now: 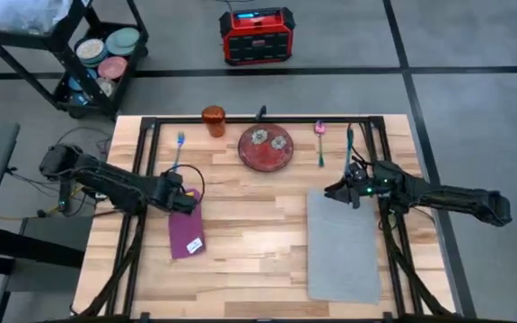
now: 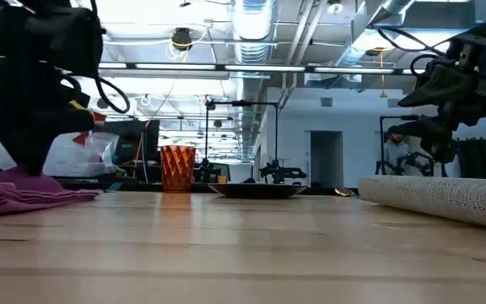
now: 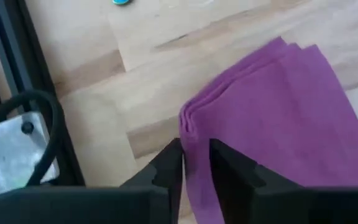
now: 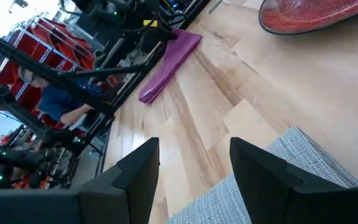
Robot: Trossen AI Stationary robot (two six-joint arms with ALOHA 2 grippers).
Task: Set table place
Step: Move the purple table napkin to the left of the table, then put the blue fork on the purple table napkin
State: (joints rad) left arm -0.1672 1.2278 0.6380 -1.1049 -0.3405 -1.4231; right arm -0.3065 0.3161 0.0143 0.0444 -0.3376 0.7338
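Table (image 1: 258, 260): light wood planks, black frame. Off-table: black cart (image 1: 25, 45) at the far-L corner w/ stacked bowls (image 1: 110, 54) on its shelf; red/black box (image 1: 257, 36) on the floor beyond the far edge.

Count on table: 1 grey placemat (image 1: 342, 247), 1 red plate (image 1: 266, 148), 1 orange cup (image 1: 213, 120), 1 purple napkin (image 1: 186, 229), 3 utensils.

Placemat lies R-of-centre toward the near edge; nothing on it. Plate sits at far-centre, looks empty. Cup is just L of plate, upright; contents can't tell. Blue utensil (image 1: 179, 148) lies L of cup, pink (image 1: 319, 142) and teal (image 1: 349, 148) R of plate.

L gripper (image 3: 196, 163): at the napkin's far end, fingers nearly closed w/ a fold of cloth pinched between them. Napkin folded, flat on the wood, L of centre.

R gripper (image 4: 194, 163): over the placemat's far edge, fingers wide apart, holding nothing. Teal utensil is just beside the R arm.

Low view: a person (image 2: 395, 152) in the room well behind the table.
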